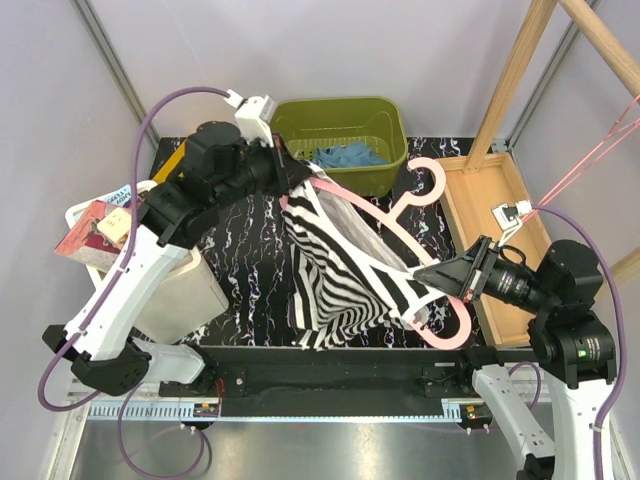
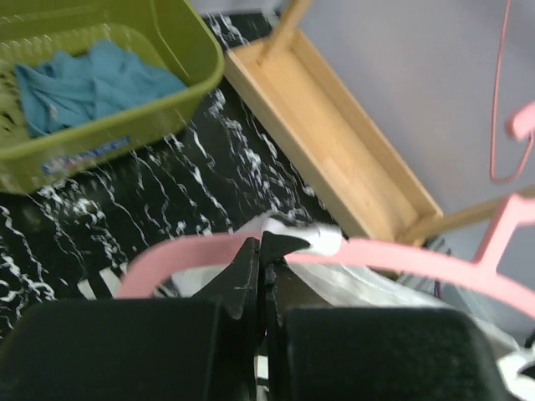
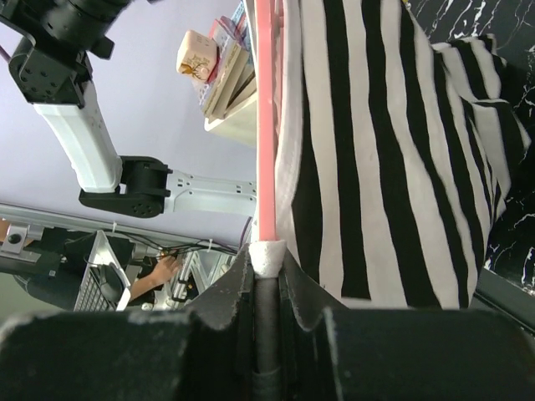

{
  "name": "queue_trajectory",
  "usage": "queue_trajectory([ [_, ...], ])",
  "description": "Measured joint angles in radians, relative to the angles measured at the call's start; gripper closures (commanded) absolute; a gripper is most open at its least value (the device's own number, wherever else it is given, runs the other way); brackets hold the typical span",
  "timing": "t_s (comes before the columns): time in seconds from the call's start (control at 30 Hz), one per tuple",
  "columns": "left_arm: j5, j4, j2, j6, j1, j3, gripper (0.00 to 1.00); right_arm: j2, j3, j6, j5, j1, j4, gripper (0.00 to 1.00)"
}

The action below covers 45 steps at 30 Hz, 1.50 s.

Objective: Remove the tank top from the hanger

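A black-and-white striped tank top (image 1: 340, 270) hangs on a pink hanger (image 1: 425, 185) held over the black marbled table. My left gripper (image 1: 298, 182) is shut at the hanger's far-left end. In the left wrist view its tips (image 2: 262, 242) pinch thin white strap fabric (image 2: 322, 238) right in front of the pink bar (image 2: 418, 263). My right gripper (image 1: 422, 275) is shut on the hanger's near-right arm. In the right wrist view its jaws (image 3: 266, 255) clamp the pink bar (image 3: 265, 125) where a white strap wraps it, with the striped cloth (image 3: 376, 167) beside it.
A green basket (image 1: 340, 115) holding blue cloth (image 1: 350, 155) stands at the back. A wooden tray (image 1: 495, 250) and a wooden post (image 1: 515, 70) are at the right. A white bin with books (image 1: 100, 225) is at the left.
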<state>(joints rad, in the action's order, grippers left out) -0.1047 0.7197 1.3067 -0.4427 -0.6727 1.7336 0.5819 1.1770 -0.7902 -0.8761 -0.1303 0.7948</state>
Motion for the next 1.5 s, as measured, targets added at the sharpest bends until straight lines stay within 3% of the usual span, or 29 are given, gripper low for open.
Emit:
queue_trajectory([
  [0.27,0.018,-0.014,0.005,-0.105,0.115,0.009,1.0,-0.026,0.004,0.017,0.028,0.0,0.031,1.0],
  [0.6,0.014,-0.018,0.003,-0.158,0.146,-0.07,1.0,-0.04,0.059,0.026,0.105,0.0,0.041,1.0],
  [0.87,0.011,-0.016,0.005,-0.145,0.175,-0.062,1.0,-0.003,0.058,0.026,0.071,-0.001,0.029,1.0],
  [1.13,-0.058,-0.064,0.04,-0.116,0.193,-0.027,1.0,0.024,0.045,0.032,0.027,-0.001,0.009,1.0],
  [1.5,-0.171,-0.032,0.168,-0.206,0.269,-0.025,0.99,0.097,0.05,0.094,-0.001,-0.001,-0.003,1.0],
])
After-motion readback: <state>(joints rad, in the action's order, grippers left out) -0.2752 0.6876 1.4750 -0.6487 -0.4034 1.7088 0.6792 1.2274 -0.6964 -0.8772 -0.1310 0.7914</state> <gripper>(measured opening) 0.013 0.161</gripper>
